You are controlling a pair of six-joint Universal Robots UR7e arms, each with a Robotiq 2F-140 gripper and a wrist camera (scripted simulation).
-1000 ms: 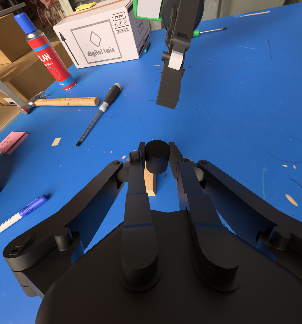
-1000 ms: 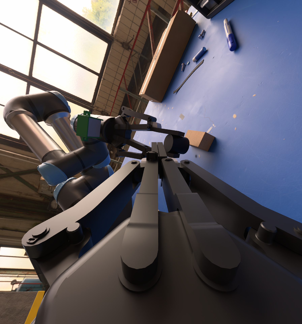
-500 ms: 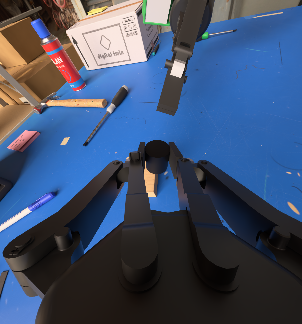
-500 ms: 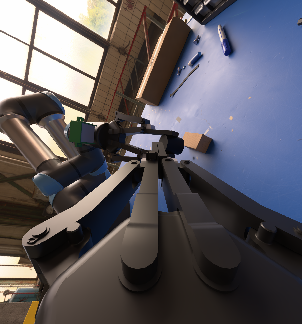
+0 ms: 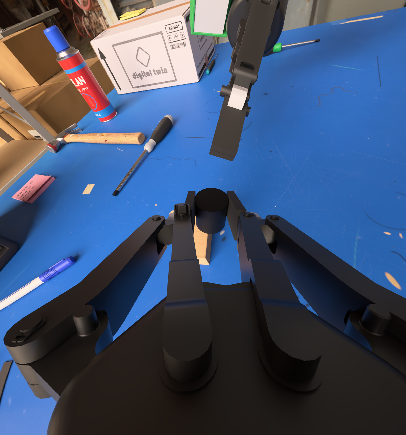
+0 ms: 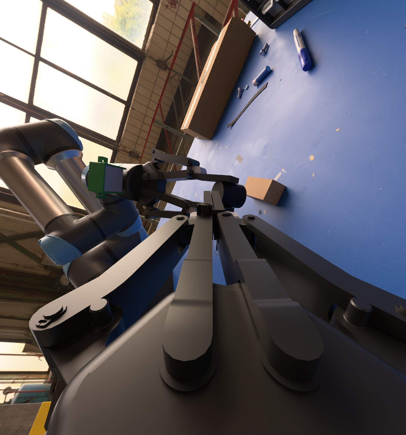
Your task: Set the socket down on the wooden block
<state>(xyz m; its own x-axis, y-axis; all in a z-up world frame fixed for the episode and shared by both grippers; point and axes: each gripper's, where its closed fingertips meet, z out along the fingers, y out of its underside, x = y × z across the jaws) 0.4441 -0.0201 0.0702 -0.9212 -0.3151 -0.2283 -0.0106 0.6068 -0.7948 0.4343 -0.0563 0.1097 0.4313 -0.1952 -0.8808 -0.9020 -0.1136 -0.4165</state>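
Fingers of the left end effector [image 5: 211, 207] clamp one short black cylindrical socket [image 5: 211, 209], held above one pale rectangular wooden block [image 5: 202, 244] on the blue surface [image 5: 315, 179]; from the right wrist view a small gap appears between socket [image 6: 232, 195] and block [image 6: 264, 190], though contact cannot be ruled out. The right end effector [image 6: 211, 196] is clenched on nothing, hanging off the surface beyond the socket [image 5: 225, 141]. Farther out lie one blue-capped white pen [image 5: 32, 284], one pink paper note [image 5: 33, 188], one black-handled screwdriver [image 5: 145, 150], one wooden-handled hammer [image 5: 96, 138], one red spray can [image 5: 82, 75] and one white cardboard box [image 5: 150, 54]. The scratched surface carries wood chips; tall windows [image 6: 56, 70] and a tiled wall [image 6: 150, 77] close the room.
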